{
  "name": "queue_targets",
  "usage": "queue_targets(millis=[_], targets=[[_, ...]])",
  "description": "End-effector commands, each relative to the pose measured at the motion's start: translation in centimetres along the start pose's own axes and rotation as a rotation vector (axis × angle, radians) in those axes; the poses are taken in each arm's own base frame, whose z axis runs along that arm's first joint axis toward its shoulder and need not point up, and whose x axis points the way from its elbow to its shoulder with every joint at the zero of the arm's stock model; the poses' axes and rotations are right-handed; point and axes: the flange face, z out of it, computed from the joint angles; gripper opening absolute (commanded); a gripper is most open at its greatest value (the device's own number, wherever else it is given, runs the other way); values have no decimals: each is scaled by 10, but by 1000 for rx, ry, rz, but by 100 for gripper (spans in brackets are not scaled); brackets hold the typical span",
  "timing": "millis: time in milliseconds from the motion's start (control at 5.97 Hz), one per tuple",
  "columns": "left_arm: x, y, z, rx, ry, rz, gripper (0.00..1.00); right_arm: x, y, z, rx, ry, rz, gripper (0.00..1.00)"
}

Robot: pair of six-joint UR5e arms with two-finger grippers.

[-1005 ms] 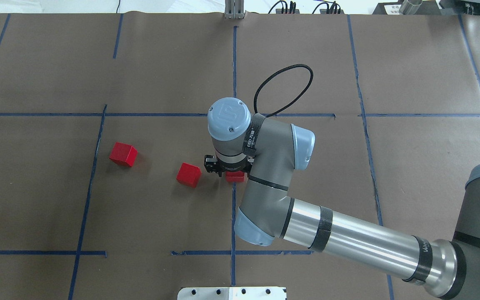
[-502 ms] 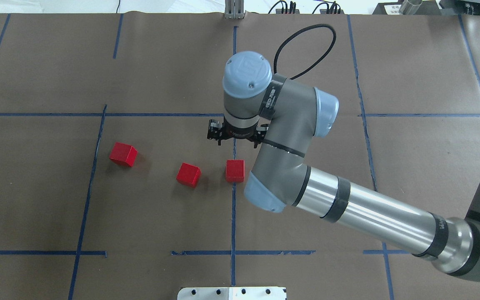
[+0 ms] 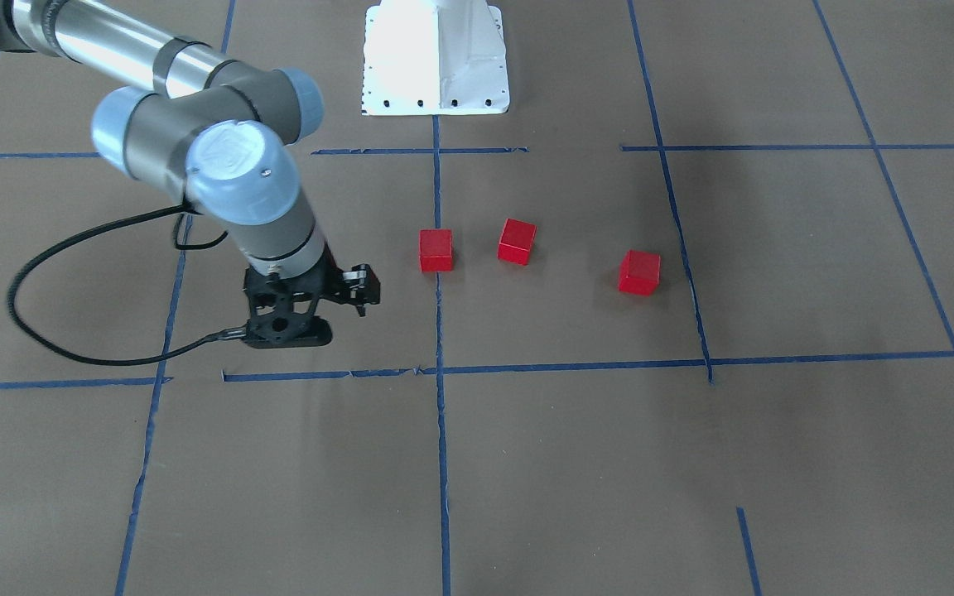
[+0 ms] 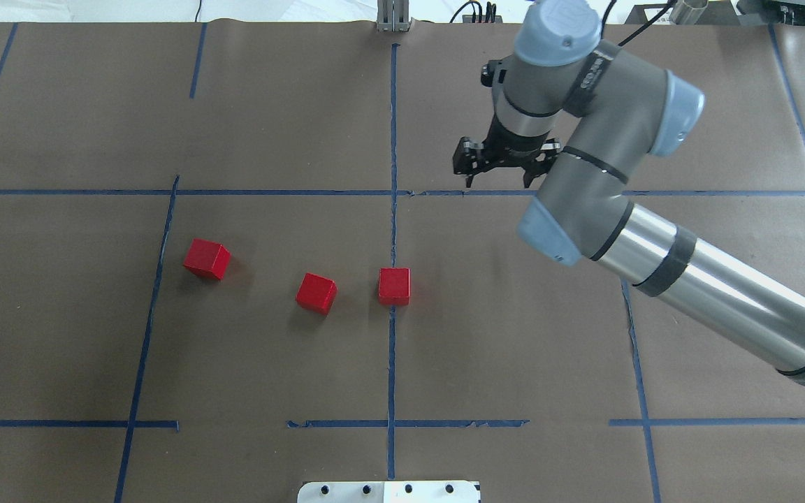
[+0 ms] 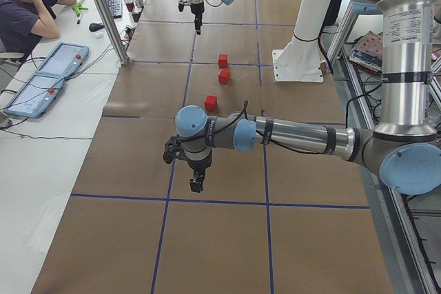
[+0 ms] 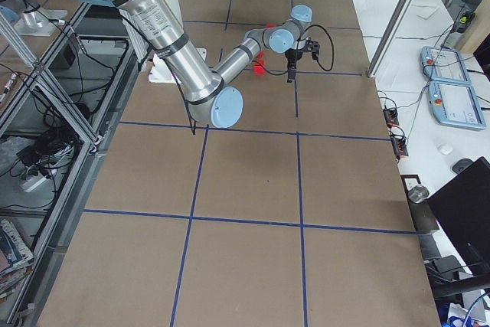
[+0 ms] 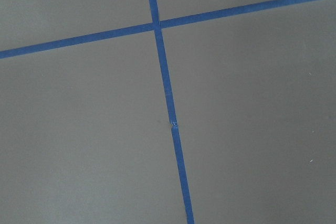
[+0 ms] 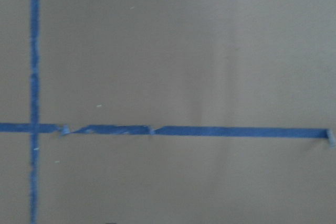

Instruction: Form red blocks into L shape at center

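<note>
Quick update: the right gripper point(image 4: 499, 183) isn't down by the blue tape line point(image 4: 392, 349) anymore. A second ago it was low right at the line, half covering the block on the line point(image 4: 394, 286). Half a second ago it had lifted and sat just past that block, still over the line. Now it has swung off to the robot's right of the line and further away from the robot, hanging over the far tape edge of the center point(image 4: 500, 314). Its fingers are spread apart with nothing between them.

None of the blocks have budged in that time. The block on the line sits square on the line, roughly mid-cell. The middle block point(image 4: 316, 293) is a short gap to the robot's left of the line, turned a bit, and not touching the first one. The outer block point(image 4: 207, 258) is well out to the left of the line, near the cell's left border. So it's a loose row, no L yet.

The left gripper point(image 5: 196, 185) hangs over the paper well to the left of the line, and it's spread wide open.
</note>
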Motion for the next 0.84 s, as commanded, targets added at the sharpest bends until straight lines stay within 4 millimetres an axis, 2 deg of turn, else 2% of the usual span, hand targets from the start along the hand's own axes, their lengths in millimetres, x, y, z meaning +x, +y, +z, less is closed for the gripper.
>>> queue_targets(millis=[0,167,335,502,670], targets=[[28,-40,-30,95,-10,93,100,139,0,-17,12,36,-143,100],[31,-48,-31,103,-2,106,100,224,16,-27,2,58,-214,100],[51,-59,-26,95,4,146,100,296,32,-37,-10,64,-279,100],[70,-64,-22,90,13,134,100,364,76,-43,-29,89,-348,100],[108,-83,-16,119,33,121,100,422,121,-62,-30,107,-366,100]])
